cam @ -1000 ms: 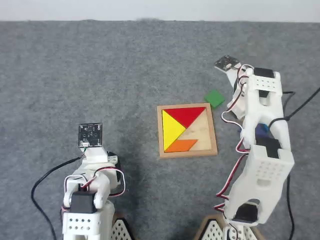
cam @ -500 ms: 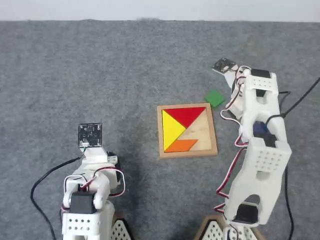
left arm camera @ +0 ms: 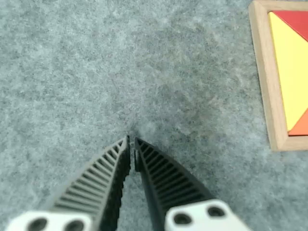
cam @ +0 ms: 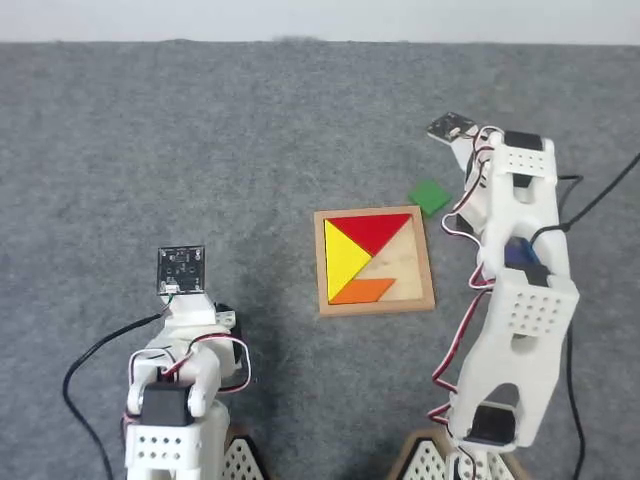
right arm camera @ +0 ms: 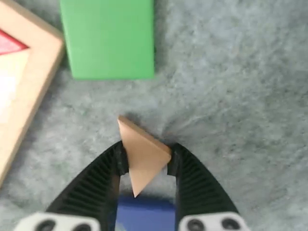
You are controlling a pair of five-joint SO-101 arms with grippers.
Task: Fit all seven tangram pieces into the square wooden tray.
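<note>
My right gripper [right arm camera: 146, 151] is pinching a small light-brown triangle [right arm camera: 143, 166] between its two fingers, with one corner of the piece pointing outward, low over the grey mat [cam: 200, 150]. Just in front of it lies the green square [right arm camera: 109, 38], flat on the mat. In the high view this green square [cam: 429, 196] is at 1 o'clock from the square wooden tray [cam: 428, 262], just beside its far corner.

Three pieces are lying inside the tray. The red triangle [cam: 372, 231] fills the 12 o'clock side, the yellow triangle [cam: 343, 260] fills the 9 o'clock side, and the orange parallelogram [cam: 362, 291] is along the 6 o'clock edge. The part toward 3 o'clock is bare wood.

My left gripper [left arm camera: 131, 142] has its fingers pressed together and holds nothing. It hangs over the mat at about 8 o'clock from the tray, well apart from it.
</note>
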